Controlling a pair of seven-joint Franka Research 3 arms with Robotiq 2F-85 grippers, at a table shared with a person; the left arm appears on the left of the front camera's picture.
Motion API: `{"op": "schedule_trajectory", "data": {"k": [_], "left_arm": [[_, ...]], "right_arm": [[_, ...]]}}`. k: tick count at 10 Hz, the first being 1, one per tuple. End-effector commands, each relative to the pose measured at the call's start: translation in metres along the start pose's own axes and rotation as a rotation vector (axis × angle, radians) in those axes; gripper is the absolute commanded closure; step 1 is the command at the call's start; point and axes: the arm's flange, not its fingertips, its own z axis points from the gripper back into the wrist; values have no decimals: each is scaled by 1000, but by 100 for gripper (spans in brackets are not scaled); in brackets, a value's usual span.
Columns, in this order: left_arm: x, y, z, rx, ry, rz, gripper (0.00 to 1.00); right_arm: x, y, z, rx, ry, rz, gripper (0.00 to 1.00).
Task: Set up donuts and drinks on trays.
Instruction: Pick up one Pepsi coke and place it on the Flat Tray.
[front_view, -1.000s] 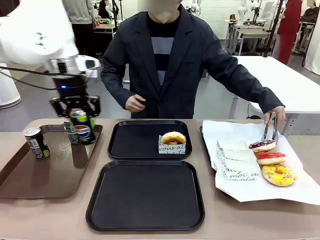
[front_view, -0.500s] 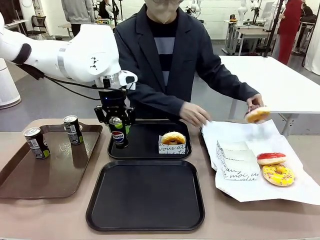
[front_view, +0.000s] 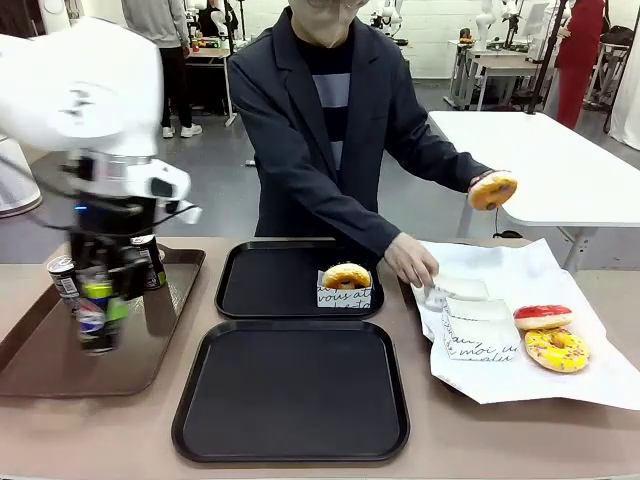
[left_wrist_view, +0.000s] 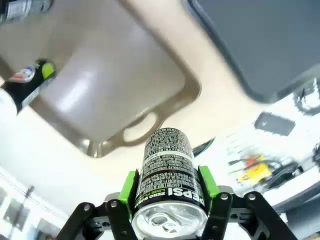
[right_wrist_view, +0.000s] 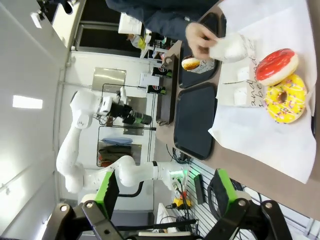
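Observation:
My left gripper (front_view: 100, 300) is shut on a black Pepsi can (front_view: 95, 330), blurred, low over the brown tray (front_view: 50, 365). In the left wrist view the can (left_wrist_view: 167, 155) sits between the green pads (left_wrist_view: 129, 187). Two more cans (front_view: 63, 278) (front_view: 151, 262) stand on the brown tray behind it. A golden donut in a paper sleeve (front_view: 346, 276) lies on the far black tray (front_view: 270, 280). The near black tray (front_view: 290, 390) is bare. Red (front_view: 541, 316) and yellow (front_view: 556, 349) donuts lie on white paper. My right gripper (right_wrist_view: 165, 200) is open with nothing between its fingers.
The person holds a donut (front_view: 493, 188) in the air at the right. Their other hand (front_view: 410, 260) rests on a paper sleeve (front_view: 455, 292). More sleeves (front_view: 478, 325) lie on the white paper sheet (front_view: 540, 385) at the right.
My left gripper swung the Pepsi can from the far black tray back left over the brown tray. The person raised a donut and reached the other hand to a sleeve.

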Motion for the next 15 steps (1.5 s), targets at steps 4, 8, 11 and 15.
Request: {"op": "schedule_trajectory", "data": {"k": [4,8,11,15], "left_arm": [[-3,13,4,8,-135,72,41],[-15,12,0,13,-102,21,41],[14,8,1,27,-114,10,41],[88,-12,10,59,-185,81,41]], "right_arm": [[2,0,1,22,-12,18,0],[2,0,1,22,-12,18,0],[2,0,1,22,-12,18,0],[2,0,1,22,-12,18,0]]}}
